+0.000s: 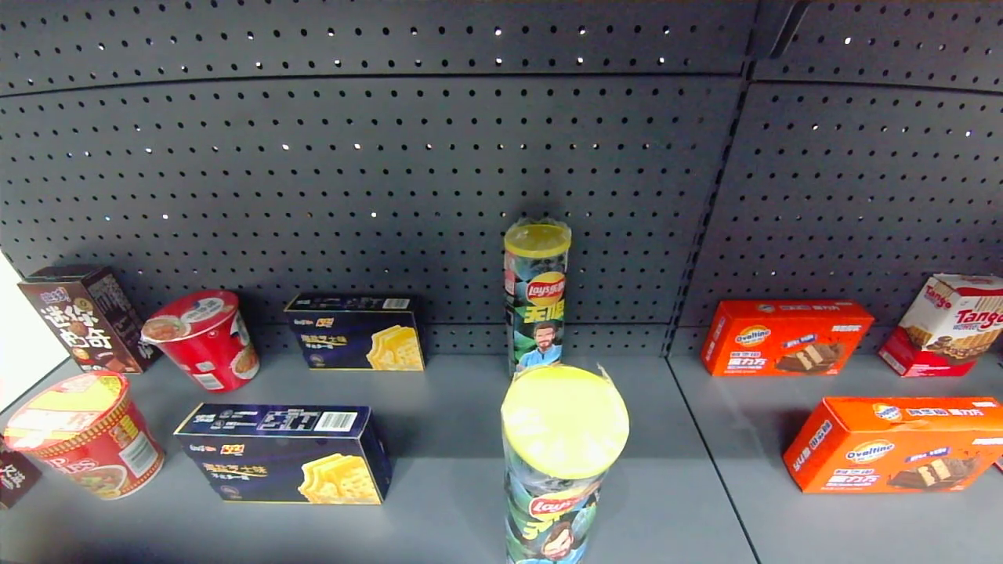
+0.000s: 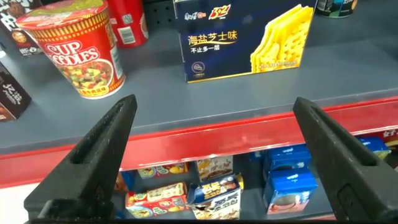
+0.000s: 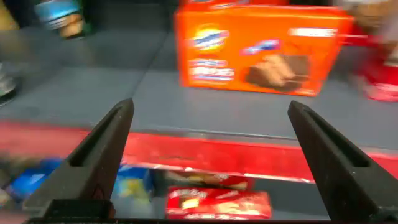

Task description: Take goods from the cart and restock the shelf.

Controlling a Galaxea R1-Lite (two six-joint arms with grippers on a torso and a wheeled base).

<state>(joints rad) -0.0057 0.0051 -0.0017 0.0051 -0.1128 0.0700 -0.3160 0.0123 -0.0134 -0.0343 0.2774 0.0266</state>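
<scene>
On the grey shelf (image 1: 462,439) two tall crisp cans with yellow lids stand in a line, one at the front (image 1: 560,470) and one at the back (image 1: 537,294). My left gripper (image 2: 214,162) is open and holds nothing, level with the shelf's red front edge (image 2: 205,134), facing a dark blue cracker box (image 2: 245,40) and a red noodle cup (image 2: 78,50). My right gripper (image 3: 211,165) is open with nothing in it, in front of an orange wafer box (image 3: 258,50) on the shelf.
Red noodle cups (image 1: 82,435) (image 1: 204,341), a brown box (image 1: 82,317) and two blue cracker boxes (image 1: 286,454) (image 1: 356,333) fill the shelf's left. Orange boxes (image 1: 783,337) (image 1: 893,442) and a red-white box (image 1: 952,321) stand right. A lower shelf holds more goods (image 2: 211,190).
</scene>
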